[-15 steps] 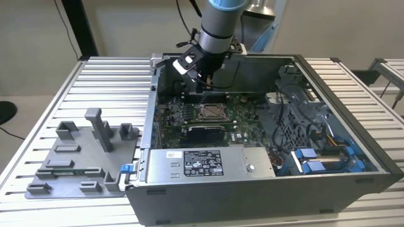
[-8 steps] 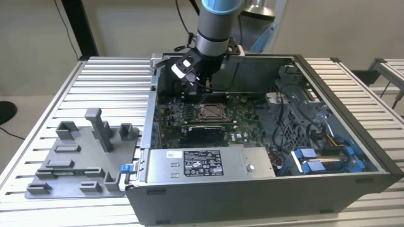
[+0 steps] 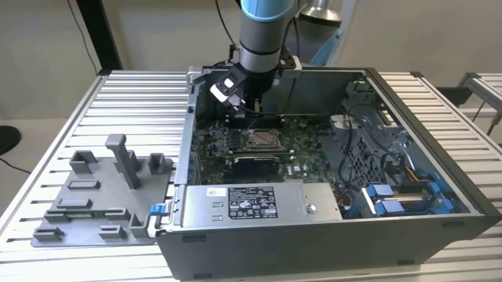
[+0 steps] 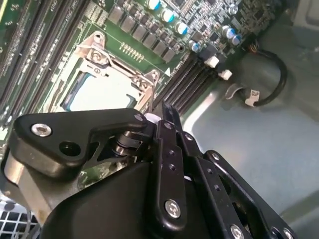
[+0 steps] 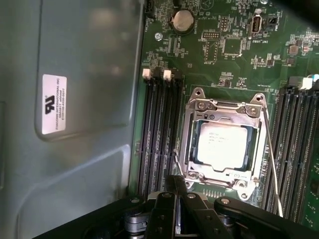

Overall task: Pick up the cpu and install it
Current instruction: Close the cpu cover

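The cpu (image 5: 222, 144) lies flat in its socket on the green motherboard (image 3: 306, 141), its silvery top framed by the metal retention bracket (image 5: 199, 107). It also shows in the second wrist view (image 4: 97, 94) and the exterior view (image 3: 257, 138). My gripper (image 3: 251, 106) hangs inside the open computer case, above the board and a little behind the socket. In both wrist views its black fingers (image 5: 187, 201) stand pressed together with nothing between them, and the gripper tip (image 4: 167, 112) (image 5: 177, 181) sits beside the socket over the memory slots.
The case walls (image 3: 192, 135) enclose the board. A silver power-supply box (image 3: 263, 202) sits at the front, with a blue drive cage (image 3: 400, 197) and cables at the exterior view's right. A grey plastic tray (image 3: 94, 200) lies on the slatted table outside the case.
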